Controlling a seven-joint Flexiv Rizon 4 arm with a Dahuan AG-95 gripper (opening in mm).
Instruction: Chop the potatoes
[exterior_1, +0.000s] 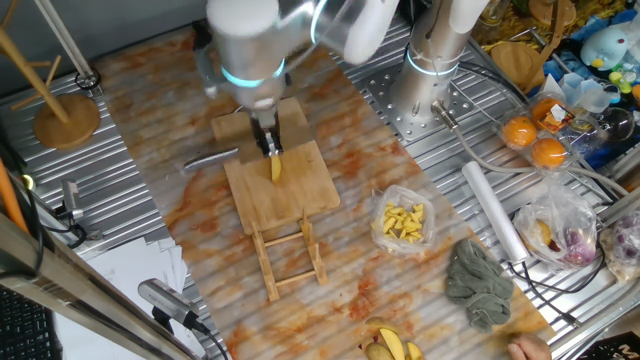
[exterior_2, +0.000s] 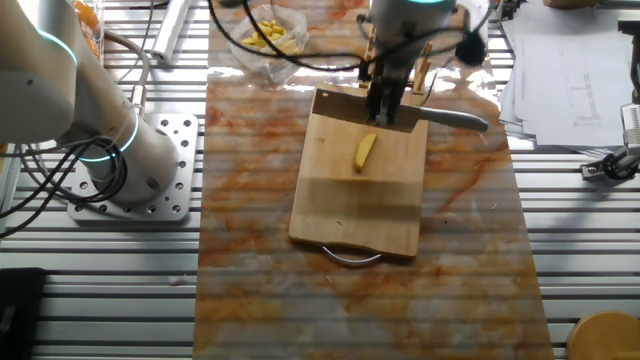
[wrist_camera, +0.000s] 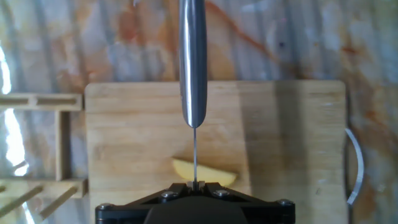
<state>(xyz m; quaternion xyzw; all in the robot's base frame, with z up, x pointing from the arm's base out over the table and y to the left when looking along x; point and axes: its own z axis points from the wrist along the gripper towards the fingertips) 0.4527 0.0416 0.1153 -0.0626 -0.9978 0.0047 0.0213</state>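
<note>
A pale-yellow potato wedge (exterior_1: 276, 168) lies whole on the wooden cutting board (exterior_1: 300, 200), near its middle. It also shows in the other fixed view (exterior_2: 365, 152) and in the hand view (wrist_camera: 214, 174). My gripper (exterior_1: 270, 143) (exterior_2: 390, 105) (wrist_camera: 196, 185) is shut on a steel knife (wrist_camera: 193, 62), held edge-down. Its thin blade (wrist_camera: 195, 152) stands across the wedge's middle, well above it and not touching. The knife's handle (exterior_2: 455, 119) sticks out past the board's edge.
A clear bag of yellow pieces (exterior_1: 403, 222) lies right of the board. A wooden rack (exterior_1: 288, 255) sits at the board's near end. A grey cloth (exterior_1: 478, 282), a white roll (exterior_1: 492, 210) and oranges (exterior_1: 533, 140) lie to the right. A second arm's base (exterior_2: 110, 150) stands beside the mat.
</note>
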